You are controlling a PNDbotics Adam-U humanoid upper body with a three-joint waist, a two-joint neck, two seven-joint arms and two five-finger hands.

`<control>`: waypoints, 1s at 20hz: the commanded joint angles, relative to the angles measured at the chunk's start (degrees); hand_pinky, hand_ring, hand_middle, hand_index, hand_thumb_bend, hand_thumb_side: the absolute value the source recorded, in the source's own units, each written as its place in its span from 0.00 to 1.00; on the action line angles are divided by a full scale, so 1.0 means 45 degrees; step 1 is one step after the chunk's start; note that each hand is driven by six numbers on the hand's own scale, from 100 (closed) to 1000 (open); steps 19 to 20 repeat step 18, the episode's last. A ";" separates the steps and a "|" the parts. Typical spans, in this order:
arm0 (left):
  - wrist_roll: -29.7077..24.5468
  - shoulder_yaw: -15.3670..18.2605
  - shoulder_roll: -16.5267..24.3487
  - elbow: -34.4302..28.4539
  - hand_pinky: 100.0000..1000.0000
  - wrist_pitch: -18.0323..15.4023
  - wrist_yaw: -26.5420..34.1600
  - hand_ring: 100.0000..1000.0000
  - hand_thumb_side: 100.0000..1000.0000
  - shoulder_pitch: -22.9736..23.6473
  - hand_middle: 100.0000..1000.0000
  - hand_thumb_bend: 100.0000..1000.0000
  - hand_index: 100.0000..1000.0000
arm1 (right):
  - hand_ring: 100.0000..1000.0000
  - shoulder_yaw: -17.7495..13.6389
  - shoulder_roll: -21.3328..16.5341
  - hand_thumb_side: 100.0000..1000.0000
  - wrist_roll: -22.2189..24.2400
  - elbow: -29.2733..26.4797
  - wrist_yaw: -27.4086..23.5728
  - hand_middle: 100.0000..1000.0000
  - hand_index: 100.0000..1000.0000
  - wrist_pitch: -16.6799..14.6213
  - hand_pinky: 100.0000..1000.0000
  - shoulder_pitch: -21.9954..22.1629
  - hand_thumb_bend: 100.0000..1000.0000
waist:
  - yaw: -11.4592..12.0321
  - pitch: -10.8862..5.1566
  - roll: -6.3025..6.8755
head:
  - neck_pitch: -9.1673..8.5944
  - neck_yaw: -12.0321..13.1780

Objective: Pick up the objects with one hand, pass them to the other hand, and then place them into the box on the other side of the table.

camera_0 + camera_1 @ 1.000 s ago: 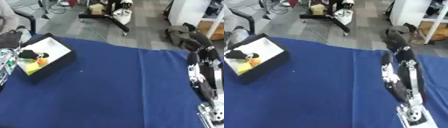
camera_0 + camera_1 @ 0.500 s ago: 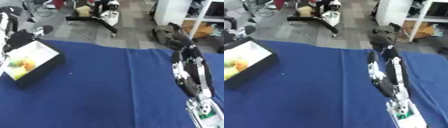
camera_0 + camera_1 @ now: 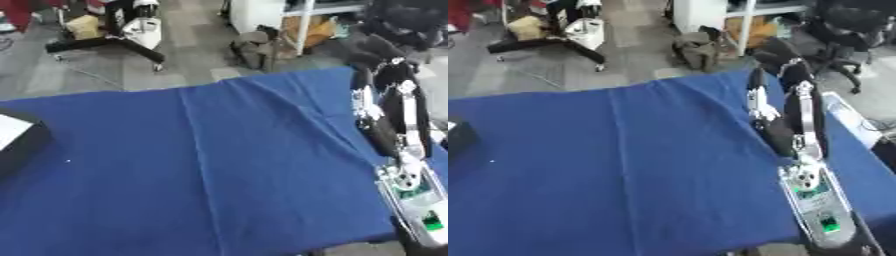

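The box (image 3: pixel 19 137) sits at 9 o'clock, only its black corner in view; no loose objects show on the blue tablecloth (image 3: pixel 210 165). Your right hand (image 3: pixel 785 80) stands raised at 2 o'clock, fingers extended, holding nothing. The left hand is out of view. Judged step: between transfers. Next, locate another object to pick.

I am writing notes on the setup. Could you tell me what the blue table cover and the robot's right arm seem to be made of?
The blue table cover looks like matte woven cloth: it shows long fold creases and no glare. The right arm seems to be hard black plastic or painted metal with silver metal joints, and a light panel near the wrist; the sheen suggests this, though the exact material is uncertain.
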 commanded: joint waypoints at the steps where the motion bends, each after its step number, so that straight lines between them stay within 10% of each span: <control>1: -0.0557 -0.0415 -0.1000 -0.0222 0.81 -0.0584 0.0109 0.71 0.68 0.0253 0.68 0.99 0.79 | 0.74 -0.0684 -0.0476 0.59 0.0198 -0.0275 -0.0138 0.76 0.87 -0.0131 0.76 0.0278 0.00 | -0.0146 -0.0205 0.0028 | 0.0146 -0.0191; 20: -0.1209 -0.2817 -0.3219 -0.0222 0.80 0.0418 -0.0863 0.66 0.69 0.3345 0.62 0.89 0.72 | 0.62 -0.1755 0.0947 0.64 0.0199 -0.0275 -0.0435 0.65 0.75 0.0586 0.71 0.2338 0.00 | -0.0053 -0.0067 0.0424 | 0.0157 -0.0851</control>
